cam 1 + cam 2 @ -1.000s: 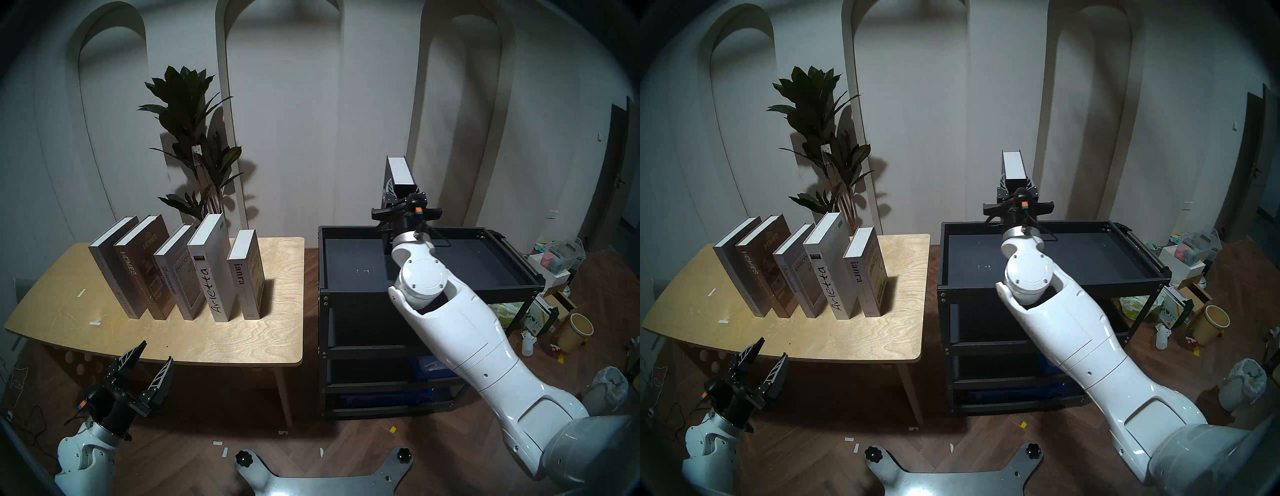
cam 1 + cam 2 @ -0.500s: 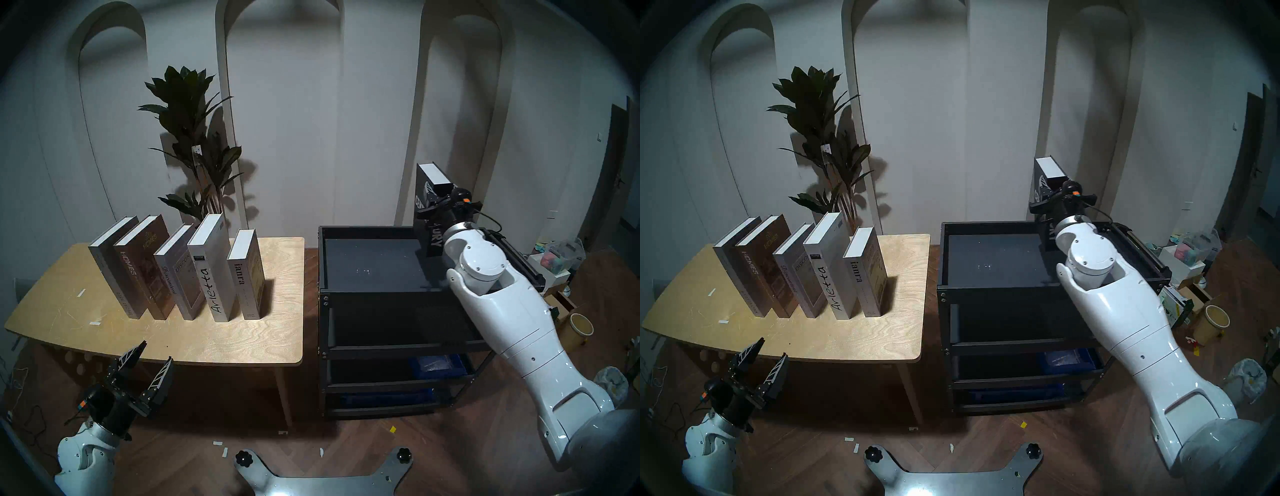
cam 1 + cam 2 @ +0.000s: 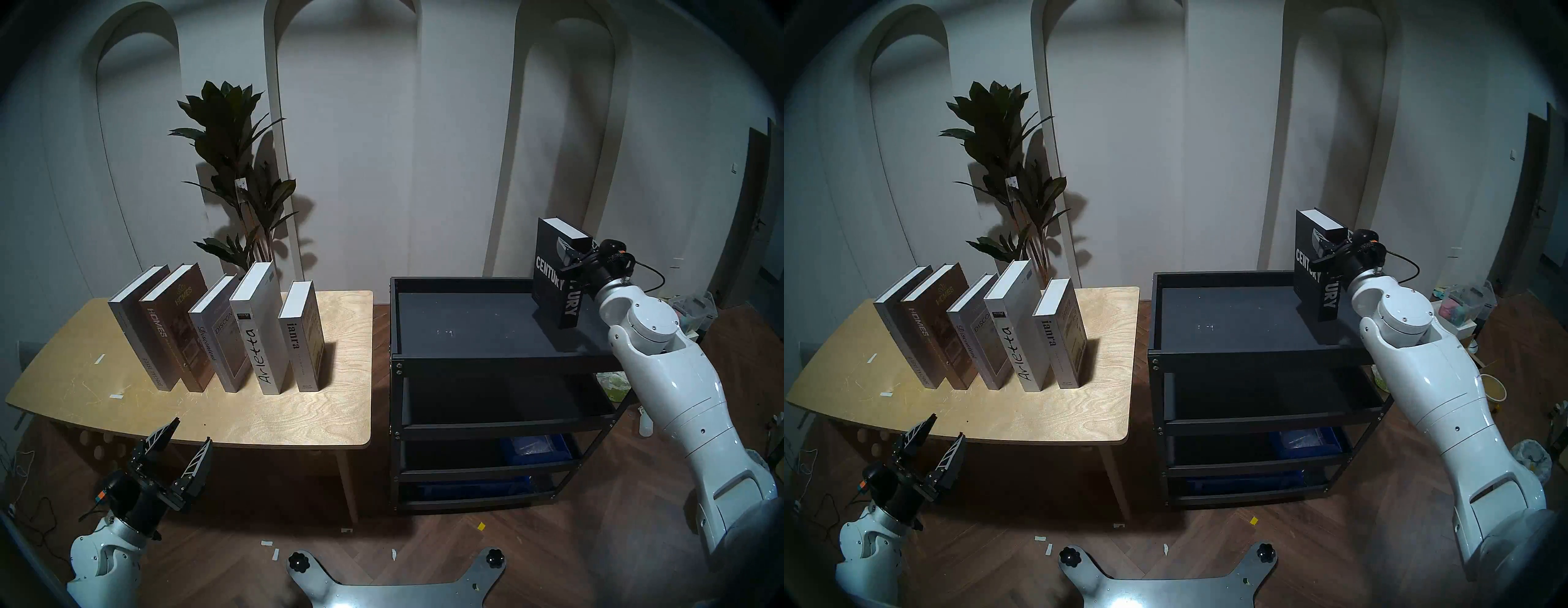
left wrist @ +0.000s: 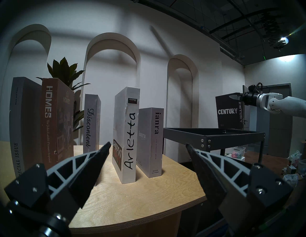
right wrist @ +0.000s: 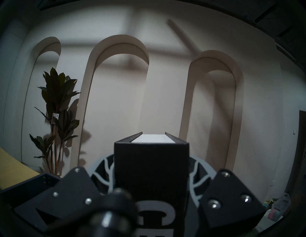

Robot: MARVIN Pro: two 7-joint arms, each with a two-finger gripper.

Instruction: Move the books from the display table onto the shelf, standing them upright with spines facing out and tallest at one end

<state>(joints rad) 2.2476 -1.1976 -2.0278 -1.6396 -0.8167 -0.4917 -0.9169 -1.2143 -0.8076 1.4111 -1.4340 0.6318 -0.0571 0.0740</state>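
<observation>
My right gripper (image 3: 570,250) is shut on the upper spine end of the black "CENTURY" book (image 3: 549,276), holding it upright at the back right of the black shelf's (image 3: 488,363) top level; whether it rests there I cannot tell. The right wrist view shows the book's spine (image 5: 151,158) between the fingers. Five books stand upright in a row on the display table (image 3: 297,416): "Special Issue" (image 3: 135,331), "HOMES" (image 3: 174,322), "Discontent" (image 3: 216,335), "Arletta" (image 3: 259,331), "ianra" (image 3: 301,335). My left gripper (image 3: 191,431) is open and empty, low before the table's front edge.
A tall potted plant (image 3: 237,170) stands behind the table. Blue bins (image 3: 534,446) sit on the shelf's lower tiers. Boxes, a yellow bucket (image 3: 1494,388) and a white bag (image 3: 1530,458) clutter the floor to the right.
My right arm carried the "CENTURY" book rightward across the shelf top and lowered it, turning it so cover and spine show. The left arm and table books stayed still.
</observation>
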